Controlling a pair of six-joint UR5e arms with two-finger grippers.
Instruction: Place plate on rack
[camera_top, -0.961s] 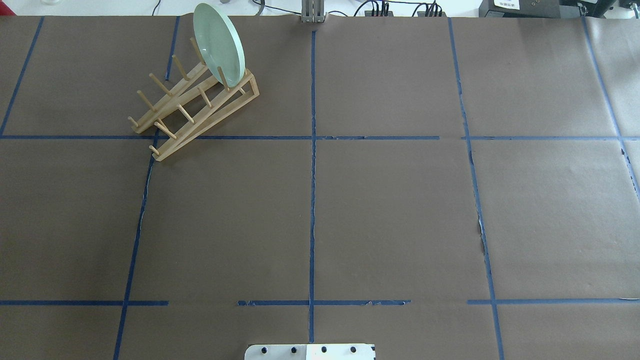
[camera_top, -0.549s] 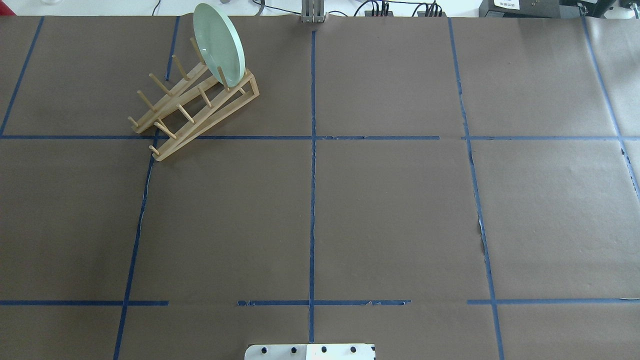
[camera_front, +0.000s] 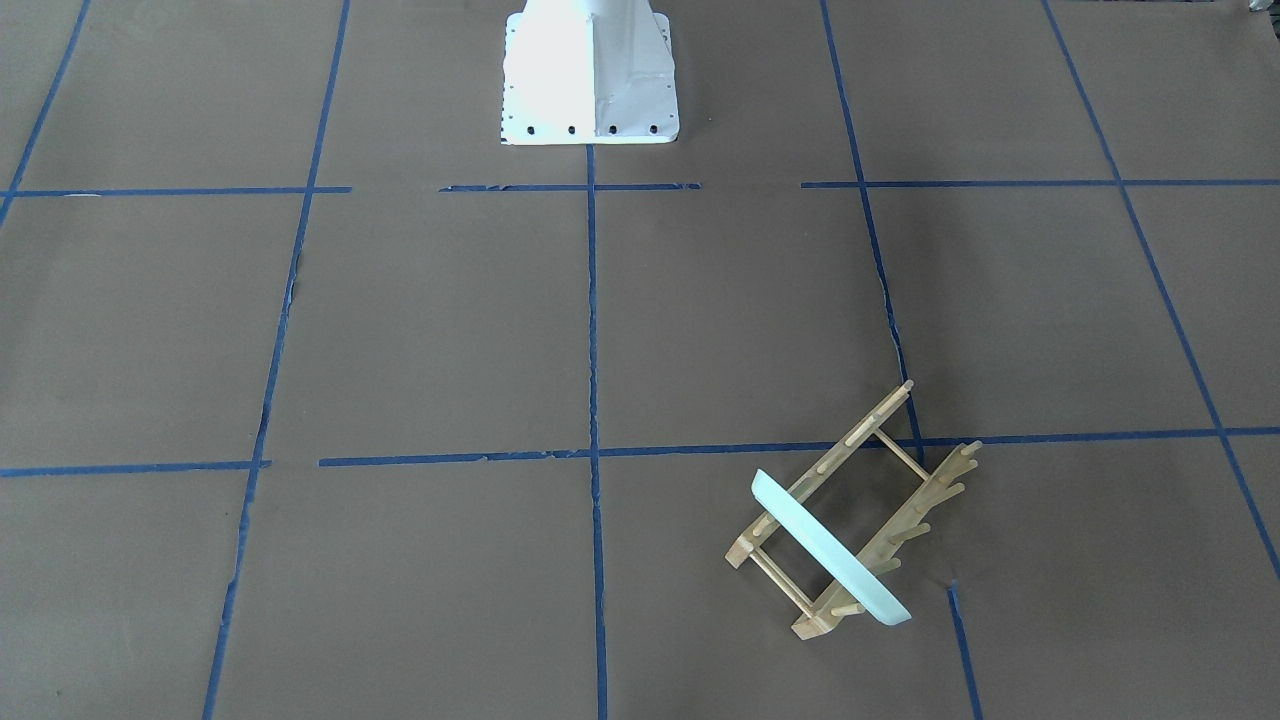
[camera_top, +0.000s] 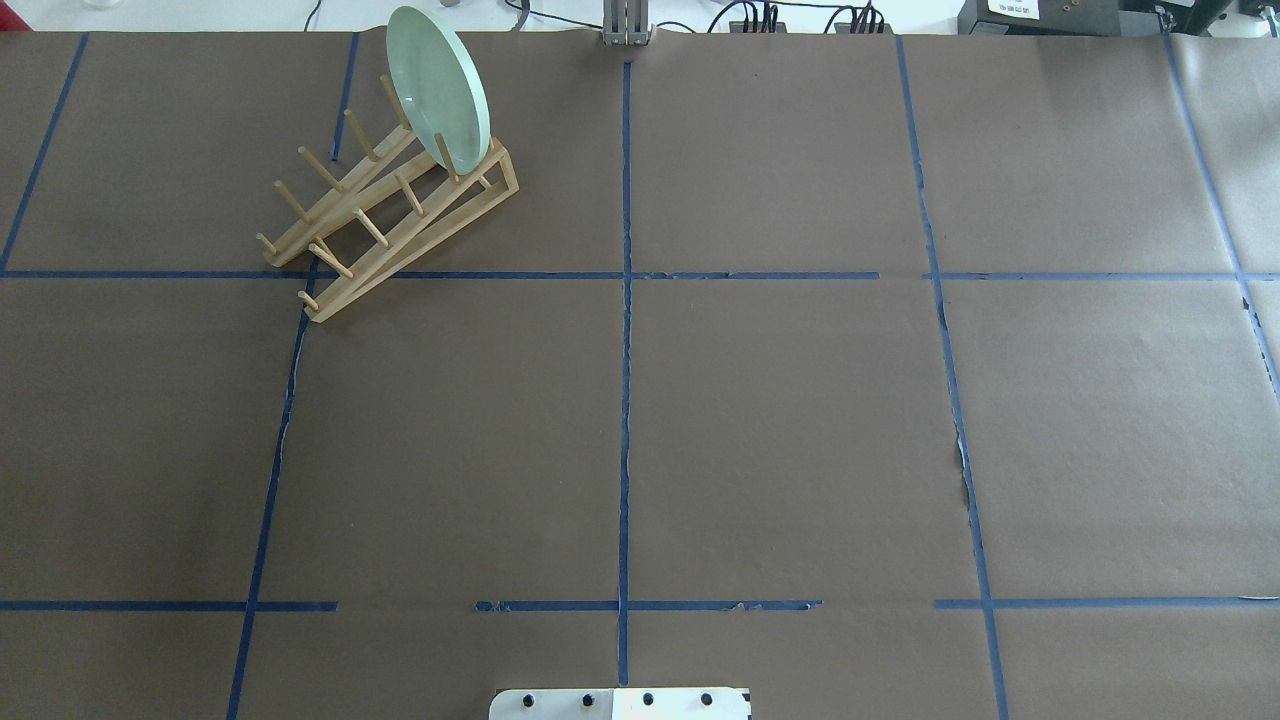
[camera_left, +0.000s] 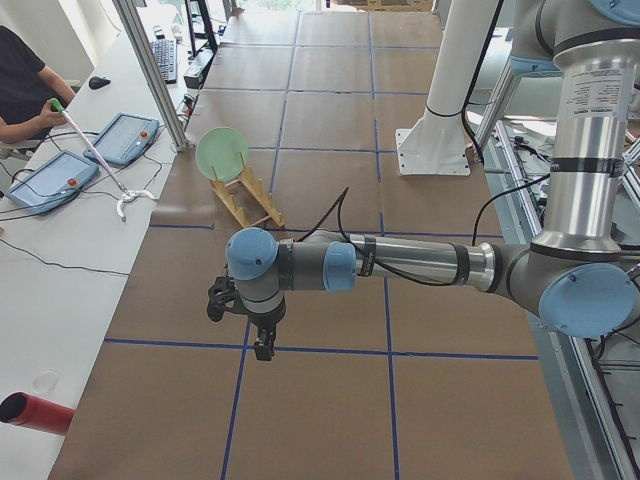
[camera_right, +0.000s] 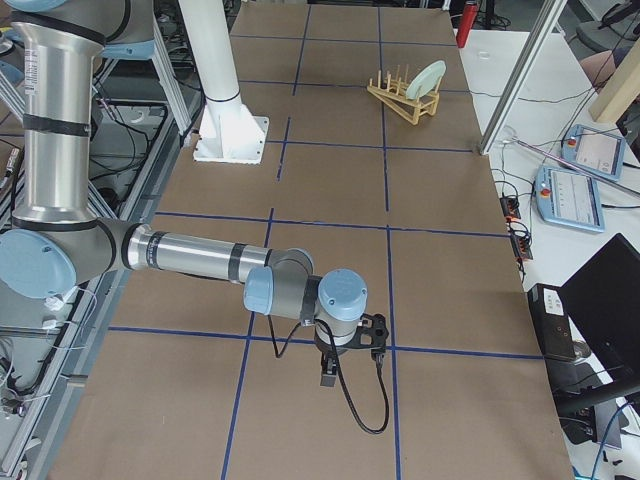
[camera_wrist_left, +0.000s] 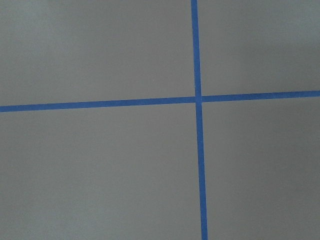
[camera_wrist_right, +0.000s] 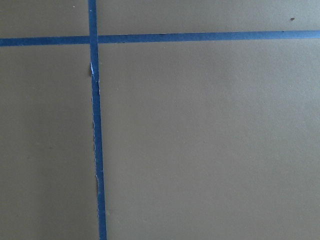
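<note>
The pale mint-green plate (camera_top: 438, 88) stands on edge between the pegs at the far end of the light-wood rack (camera_top: 390, 225), at the table's far left. Both also show in the front-facing view and in the side views. No gripper is near them. My left gripper (camera_left: 262, 345) hangs over the table's left end, my right gripper (camera_right: 328, 378) over its right end. Each shows only in a side view, so I cannot tell whether it is open or shut. The wrist views show only brown paper and blue tape.
The robot's white base (camera_front: 590, 75) stands at the middle of the near edge. Blue tape lines grid the brown table cover. An operator with a stick (camera_left: 85, 140), tablets and a red cylinder (camera_left: 35, 413) are on the side bench beyond the far edge.
</note>
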